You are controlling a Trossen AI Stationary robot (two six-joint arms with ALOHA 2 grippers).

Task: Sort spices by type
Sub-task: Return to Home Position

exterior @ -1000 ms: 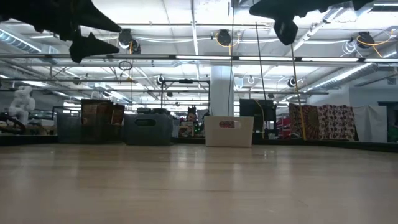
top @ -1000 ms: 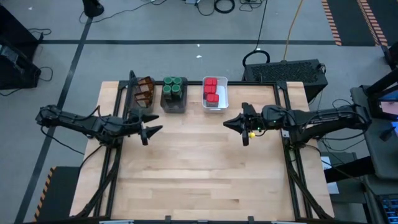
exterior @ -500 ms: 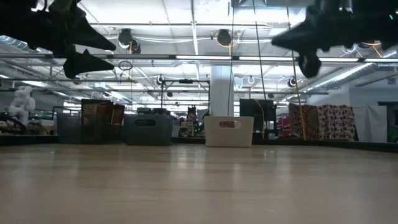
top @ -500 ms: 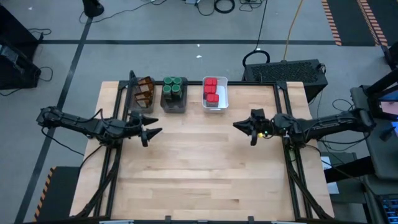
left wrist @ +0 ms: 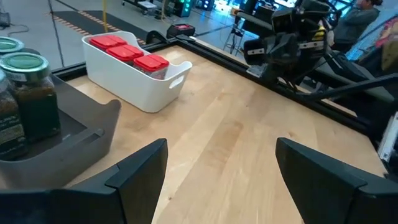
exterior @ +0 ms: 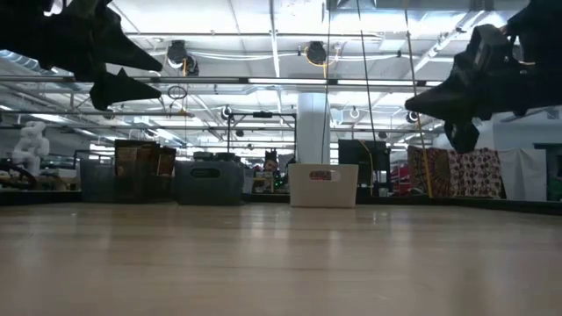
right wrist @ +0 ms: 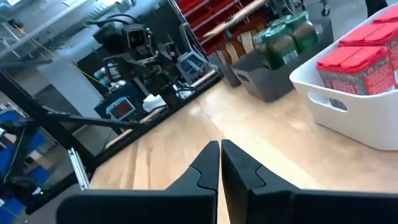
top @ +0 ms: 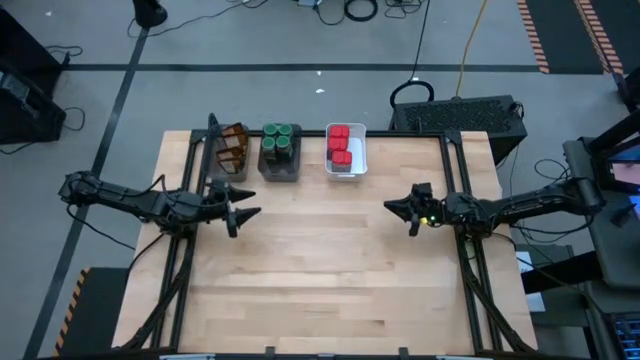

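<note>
The spices sit sorted in three bins along the table's far edge. Brown packets stand in the left dark grey bin, green-lidded jars in the middle dark grey bin, red tins in the white bin. My left gripper hovers open above the table near its left side, in front of the packet bin; its wrist view shows the fingers wide apart. My right gripper is shut, empty, raised above the table near its right side.
The wooden table in front of the bins is bare. A black frame runs along the table's left and right sides. A dark keyboard-like case sits beyond the far right corner. The room behind the table shows shelving and lights.
My right gripper has drawn back toward the table's right edge and come lower. My left gripper has come down slightly. The bins and spices have not moved.
</note>
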